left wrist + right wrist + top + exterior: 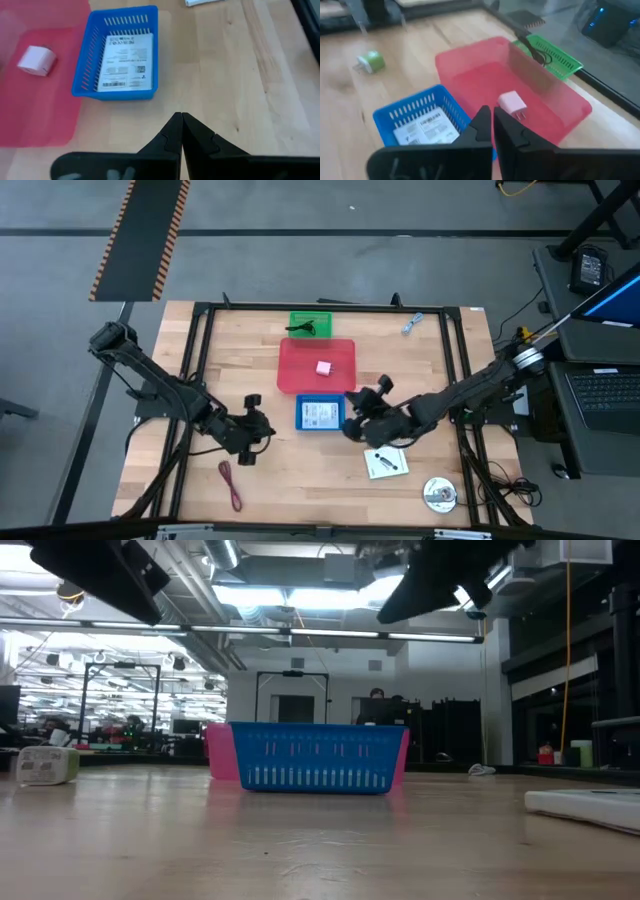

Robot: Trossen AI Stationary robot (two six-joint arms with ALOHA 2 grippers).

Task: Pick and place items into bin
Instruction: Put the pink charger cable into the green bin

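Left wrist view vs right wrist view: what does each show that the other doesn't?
Only the left wrist view: a white card at the picture's edge, beyond the blue basket. Only the right wrist view: the green basket holding a dark cable, and a green-and-white piece on the table. Both: blue basket with a card inside, red bin with the pink cube, each arm's own shut end effector.

Two dark, slender jointed arms, each with a black gripper of two pointed fingers.

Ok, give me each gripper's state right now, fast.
Left gripper: closed, empty, above bare table near the blue basket.
Right gripper: closed, empty, over the blue basket beside the red bin.
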